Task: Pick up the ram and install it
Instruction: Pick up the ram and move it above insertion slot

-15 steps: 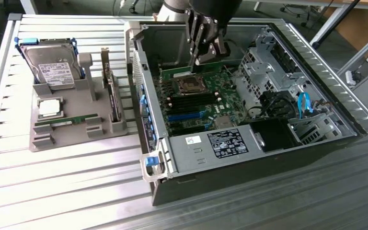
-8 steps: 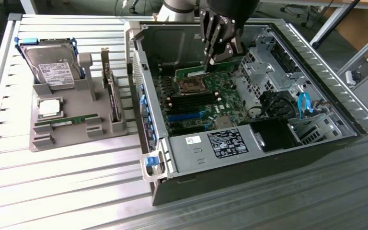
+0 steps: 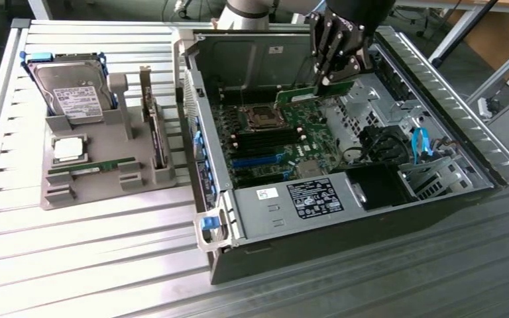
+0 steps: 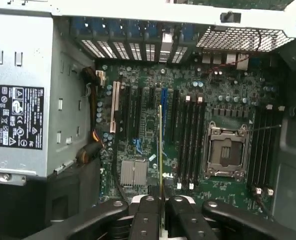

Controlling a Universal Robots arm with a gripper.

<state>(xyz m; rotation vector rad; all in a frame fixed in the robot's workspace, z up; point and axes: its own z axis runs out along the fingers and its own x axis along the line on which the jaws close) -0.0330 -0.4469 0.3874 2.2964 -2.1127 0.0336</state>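
Closest, the end effector point(image 4: 160, 204) is clamped on the upper edge of the ram point(image 4: 160, 150), which hangs edge-down above the motherboard point(image 4: 227, 95) inside the case point(image 3: 246, 59), and it looks light, stiff and fragile, so holding its bare long edge seems right.

Thin green ram point(image 3: 315, 97), on edge, gripped in end effector point(image 3: 333, 81), hanging above the motherboard point(image 3: 307, 132)

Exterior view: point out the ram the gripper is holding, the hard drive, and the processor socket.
ram point(image 3: 313, 97), exterior view, middle of its green face.
hard drive point(image 3: 79, 103), exterior view, on its white label.
processor socket point(image 3: 260, 118), exterior view, centre of its metal frame.
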